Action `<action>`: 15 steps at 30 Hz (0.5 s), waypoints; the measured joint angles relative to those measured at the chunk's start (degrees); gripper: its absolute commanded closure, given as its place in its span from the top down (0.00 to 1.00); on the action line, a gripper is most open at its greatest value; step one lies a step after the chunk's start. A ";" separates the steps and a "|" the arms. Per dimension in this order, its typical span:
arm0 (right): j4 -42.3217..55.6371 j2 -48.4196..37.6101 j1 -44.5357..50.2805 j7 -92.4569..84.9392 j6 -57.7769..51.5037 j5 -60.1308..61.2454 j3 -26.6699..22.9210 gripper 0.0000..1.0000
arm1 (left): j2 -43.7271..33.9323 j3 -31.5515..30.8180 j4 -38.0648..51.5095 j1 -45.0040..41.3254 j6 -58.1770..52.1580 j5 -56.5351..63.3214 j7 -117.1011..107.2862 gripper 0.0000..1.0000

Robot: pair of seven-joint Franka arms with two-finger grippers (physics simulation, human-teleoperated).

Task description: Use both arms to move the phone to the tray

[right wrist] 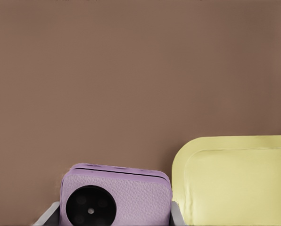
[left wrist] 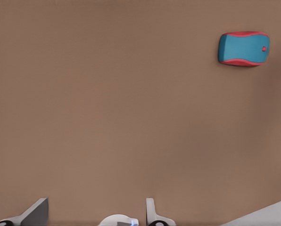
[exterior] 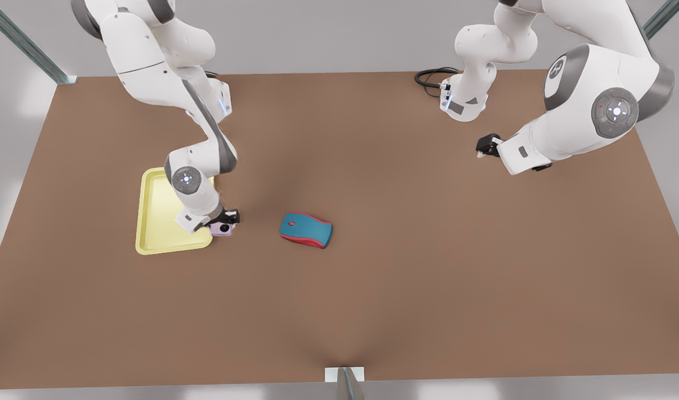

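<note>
The right gripper (exterior: pixel 226 222), bent low beside the tray (exterior: pixel 156 222), holds the phone (exterior: pixel 224 228) between its fingers (right wrist: pixel 47 215); the left gripper (exterior: pixel 485 146) waits at the front view's right, fingers (left wrist: pixel 37 213) wide.

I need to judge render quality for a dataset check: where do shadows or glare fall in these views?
Front view: soft diffuse light, a faint shadow under the mouse and right gripper, pale blurry reflections along the table edges. Right wrist view: even light on the phone and tray, no glare. Left wrist view: flat, slight darkening beside the mouse.

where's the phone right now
The phone sits between the right gripper's fingers, just off the tray's corner, on the front view's left.
</note>
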 measured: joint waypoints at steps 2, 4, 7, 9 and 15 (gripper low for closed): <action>-1.12 -0.31 -1.25 -3.40 -2.01 2.28 -4.93 0.78 | 0.32 0.01 0.00 0.01 0.02 0.45 -0.01 1.00; -3.18 -1.30 -2.58 -7.09 -3.55 3.64 -9.01 0.79 | 0.53 0.01 0.00 0.02 0.04 0.82 -0.01 1.00; -5.02 -3.99 -3.87 -12.28 -6.38 4.50 -12.45 1.00 | 0.60 0.01 0.00 0.01 0.06 1.09 -0.03 1.00; -4.74 -5.28 -3.26 -14.96 -7.99 4.77 -12.95 1.00 | 0.60 0.01 0.00 0.01 0.05 1.22 -0.04 1.00; 26.11 -5.56 -0.65 -19.11 -22.44 5.36 -10.31 1.00 | 0.63 3.56 0.95 -0.74 1.79 1.48 -0.06 1.00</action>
